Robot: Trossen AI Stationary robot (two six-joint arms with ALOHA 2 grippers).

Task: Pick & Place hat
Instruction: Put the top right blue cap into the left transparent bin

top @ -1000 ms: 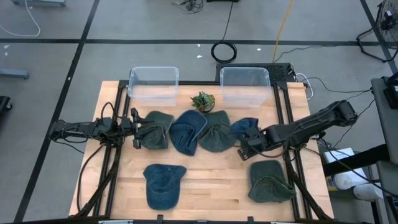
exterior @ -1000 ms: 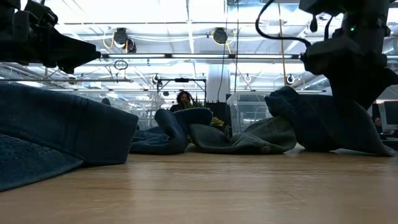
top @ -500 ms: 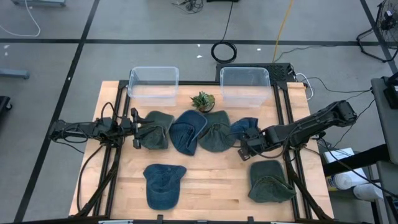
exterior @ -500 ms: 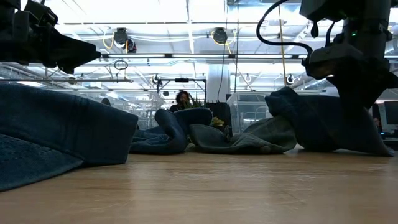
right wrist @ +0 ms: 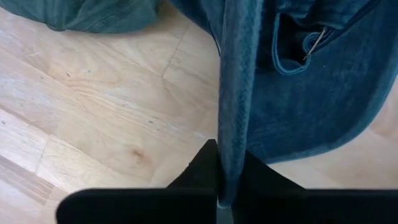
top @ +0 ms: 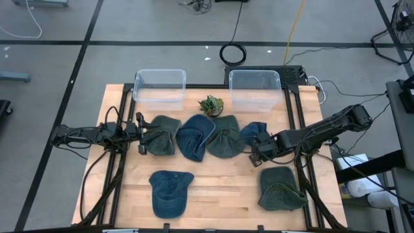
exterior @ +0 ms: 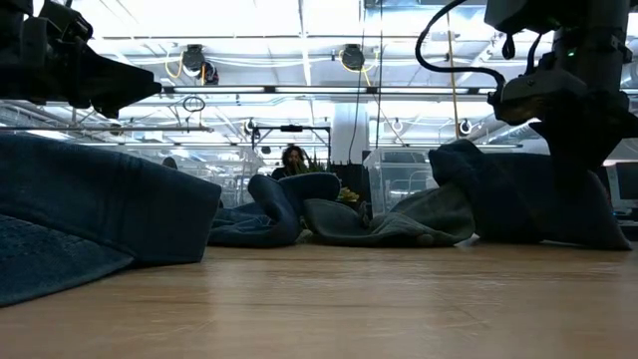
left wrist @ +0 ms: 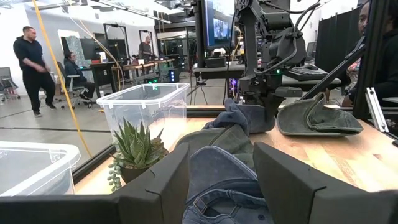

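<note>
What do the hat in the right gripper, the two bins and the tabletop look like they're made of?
The blue hat pinched in the right gripper looks like denim or cotton twill, with a matte weave, stitched seams and a metal strap buckle. The two bins look like clear, glossy plastic. The tabletop looks like light wood planks with visible grain.

A light wooden table (top: 220,188) carries six denim caps; two clear plastic bins (top: 160,87) (top: 254,87) stand along its far edge; a small potted succulent (top: 211,104) sits between them.
</note>
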